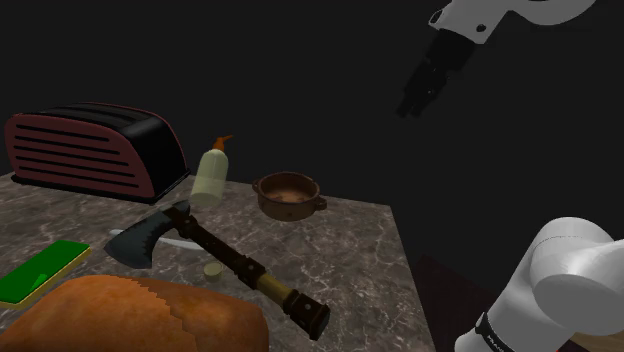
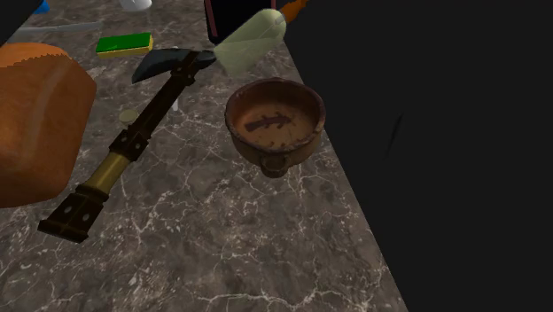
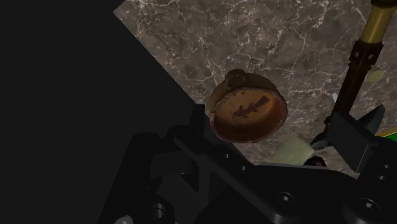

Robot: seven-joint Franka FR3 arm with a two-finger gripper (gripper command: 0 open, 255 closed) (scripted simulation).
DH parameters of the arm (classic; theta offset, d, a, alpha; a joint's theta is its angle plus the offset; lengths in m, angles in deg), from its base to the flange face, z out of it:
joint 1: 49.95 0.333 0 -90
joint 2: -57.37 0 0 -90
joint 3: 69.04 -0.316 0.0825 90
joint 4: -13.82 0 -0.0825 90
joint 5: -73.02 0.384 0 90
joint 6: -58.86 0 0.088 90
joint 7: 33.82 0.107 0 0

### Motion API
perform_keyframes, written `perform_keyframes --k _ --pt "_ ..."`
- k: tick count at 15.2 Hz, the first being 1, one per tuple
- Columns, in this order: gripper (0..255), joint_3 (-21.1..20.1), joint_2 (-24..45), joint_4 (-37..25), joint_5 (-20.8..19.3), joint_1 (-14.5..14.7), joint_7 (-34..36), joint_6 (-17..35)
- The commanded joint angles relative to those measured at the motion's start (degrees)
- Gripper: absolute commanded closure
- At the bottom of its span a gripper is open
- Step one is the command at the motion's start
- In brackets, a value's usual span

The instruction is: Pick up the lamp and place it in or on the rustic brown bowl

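Gripper (image 1: 413, 102) hangs high, jaws apart, nothing between them. Lamp (image 1: 209, 174) stands far below the jaws on the marble table (image 1: 350, 250), near the brown bowl (image 1: 288, 194). Its long axis is near upright, slightly tilted, orange tip up.

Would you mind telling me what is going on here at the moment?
A white Franka arm is meant to move the lamp into the brown bowl, but nothing is held yet. Its black gripper hangs open, high above the marble counter and apart from everything. The pale lamp with the orange tip sits on the counter beside the empty bowl, and an axe lies nearby.
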Motion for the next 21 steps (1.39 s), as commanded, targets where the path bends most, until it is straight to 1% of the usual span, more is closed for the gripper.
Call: perform_keyframes --k 1,6,11,16,21 --pt "0 0.0 0.0 0.0 0.0 0.0 0.0 0.0" --pt "0 -6.5 3.5 2.1 4.1 -0.7 12.1 1.9" --pt "0 -12.7 9.2 2.3 8.3 -1.1 24.0 4.4" --pt "0 -18.4 16.7 0.8 12.1 -1.5 35.5 7.6" --pt "0 -23.6 25.8 -2.4 14.8 -1.9 46.8 11.4"
